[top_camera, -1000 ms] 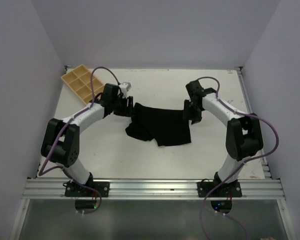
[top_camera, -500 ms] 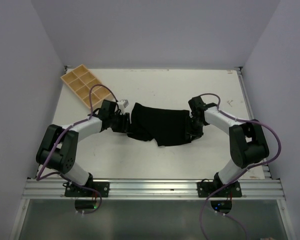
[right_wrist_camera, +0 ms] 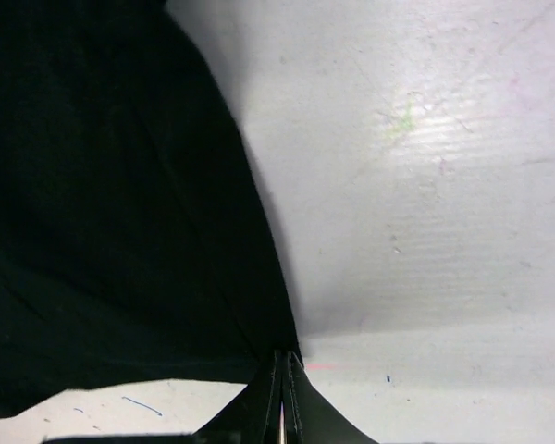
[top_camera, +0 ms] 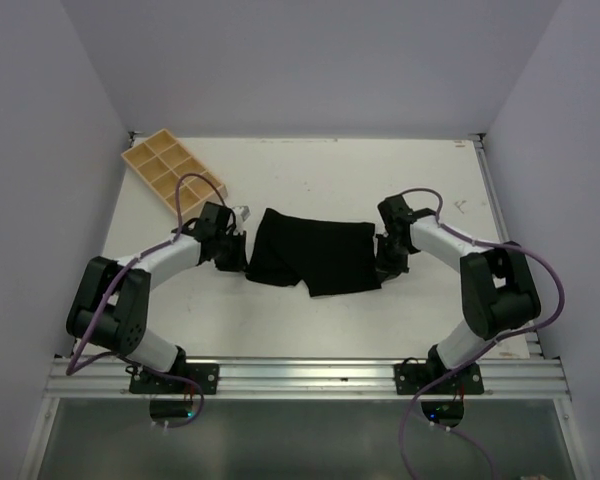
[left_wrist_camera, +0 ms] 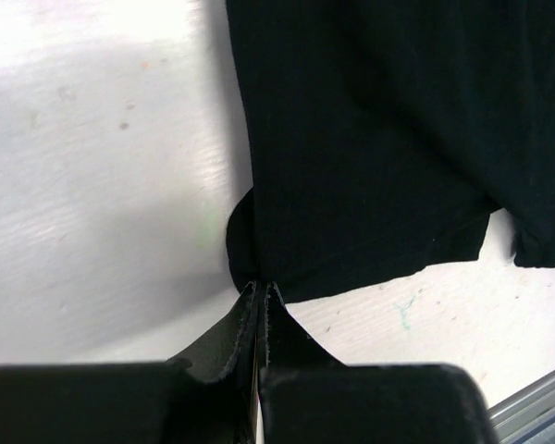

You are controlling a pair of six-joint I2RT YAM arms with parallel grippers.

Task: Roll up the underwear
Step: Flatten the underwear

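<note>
Top external view showed the left end effector (left_wrist_camera: 262, 289) and right end effector (right_wrist_camera: 282, 357) had just closed, each pinching the underwear (top_camera: 315, 255) edge, so rolling could begin.

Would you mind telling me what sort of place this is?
Probably a lab robot work cell: plain pale walls box in a white table, the left arm and right arm are bolted to an aluminium rail, and black underwear and a tan compartment tray lie on it.
</note>
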